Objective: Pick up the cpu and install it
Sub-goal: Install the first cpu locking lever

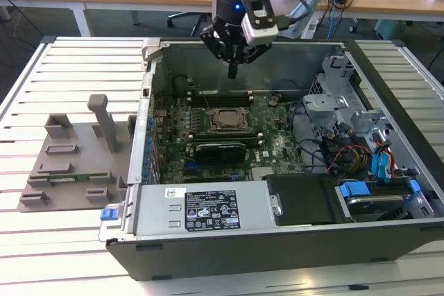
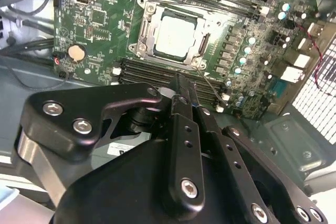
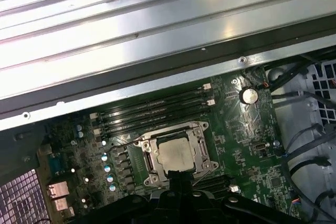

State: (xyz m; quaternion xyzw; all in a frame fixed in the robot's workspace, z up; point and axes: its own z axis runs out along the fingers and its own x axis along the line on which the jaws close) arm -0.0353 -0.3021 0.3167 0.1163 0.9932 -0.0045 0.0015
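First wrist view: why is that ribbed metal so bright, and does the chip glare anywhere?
In the first wrist view the ribbed metal tabletop catches light and washes pale, and the cpu looks matte grey; in the second wrist view the cpu glares near-white beyond the dark gripper; the exterior view is evenly lit.

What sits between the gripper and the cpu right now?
In the second wrist view, memory slots and the socket frame lie between gripper and cpu.

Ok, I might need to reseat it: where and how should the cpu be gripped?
By two opposite edges of its thin rim, from straight above: the cpu lies flat in the socket frame, so no side approach looks open.
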